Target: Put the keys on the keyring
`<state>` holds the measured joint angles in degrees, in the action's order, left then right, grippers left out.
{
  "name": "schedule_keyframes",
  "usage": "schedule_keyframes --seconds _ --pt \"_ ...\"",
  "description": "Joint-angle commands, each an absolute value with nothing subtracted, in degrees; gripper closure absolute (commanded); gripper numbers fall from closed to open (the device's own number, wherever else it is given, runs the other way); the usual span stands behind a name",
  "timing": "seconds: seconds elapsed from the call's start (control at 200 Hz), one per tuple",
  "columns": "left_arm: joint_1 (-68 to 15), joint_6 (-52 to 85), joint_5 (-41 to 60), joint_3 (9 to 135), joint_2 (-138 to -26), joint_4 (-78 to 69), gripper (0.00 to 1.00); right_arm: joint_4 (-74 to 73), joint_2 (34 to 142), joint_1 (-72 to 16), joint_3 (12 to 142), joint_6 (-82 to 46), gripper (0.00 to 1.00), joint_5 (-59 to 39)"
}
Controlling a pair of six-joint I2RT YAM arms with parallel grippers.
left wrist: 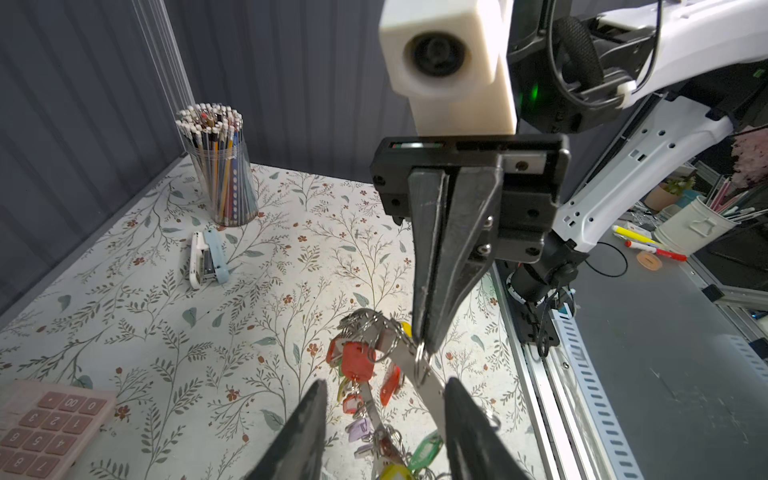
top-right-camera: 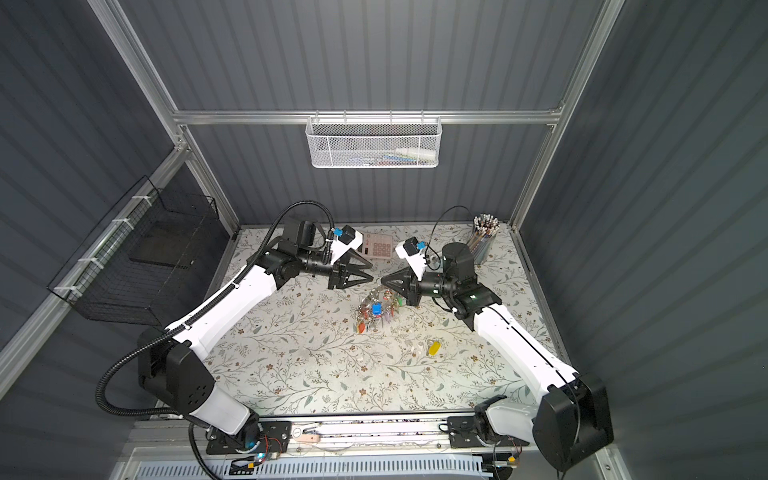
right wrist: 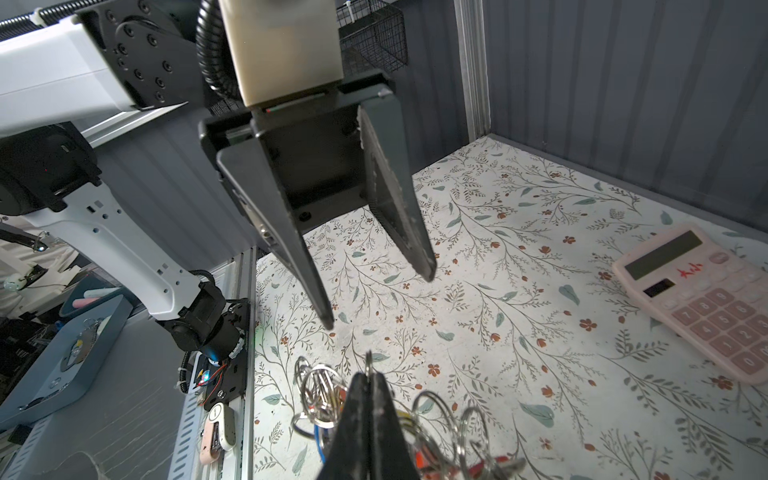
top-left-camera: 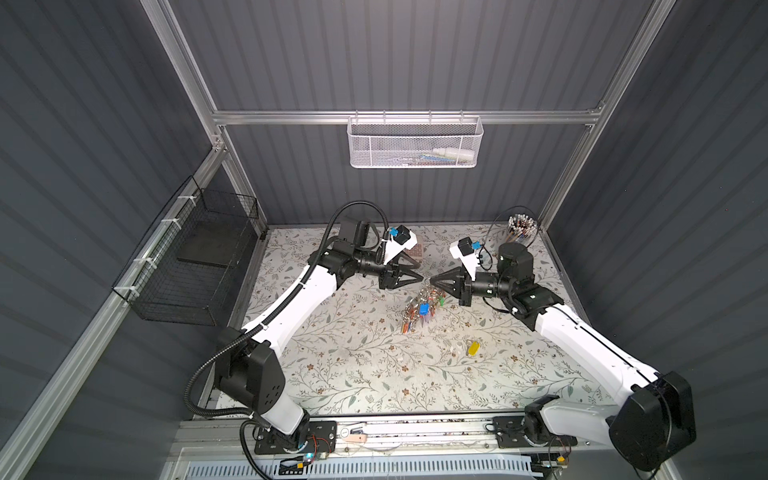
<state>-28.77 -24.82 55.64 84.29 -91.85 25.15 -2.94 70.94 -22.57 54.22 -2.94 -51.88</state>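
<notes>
Above the floral worktop (top-left-camera: 353, 374) hangs the keyring (top-left-camera: 420, 309) mid-frame, the right tool (left wrist: 426, 338) pinched shut on one split ring (left wrist: 420, 361). Nearby the left tool (right wrist: 378, 299) stands half open, empty. That thin pinch could slip and drop the bunch. Lower right lies the yellow-tagged key (top-left-camera: 473, 348).

Pink calculator (left wrist: 45, 428) buttons — 00, 0, 1, 2, 3 (seen inverted).
</notes>
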Motion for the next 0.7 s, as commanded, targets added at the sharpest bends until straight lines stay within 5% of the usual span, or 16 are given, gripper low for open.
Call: schedule_keyframes --seconds 0.0,0.695 --pt "-28.48 -27.94 57.96 87.16 -92.78 30.43 0.55 -5.56 70.66 -22.74 56.43 -2.73 1.0 -54.39" --pt "-30.22 -28.89 62.43 89.87 -96.85 33.13 0.63 -6.66 70.99 -22.76 55.54 -3.78 1.0 -54.62"
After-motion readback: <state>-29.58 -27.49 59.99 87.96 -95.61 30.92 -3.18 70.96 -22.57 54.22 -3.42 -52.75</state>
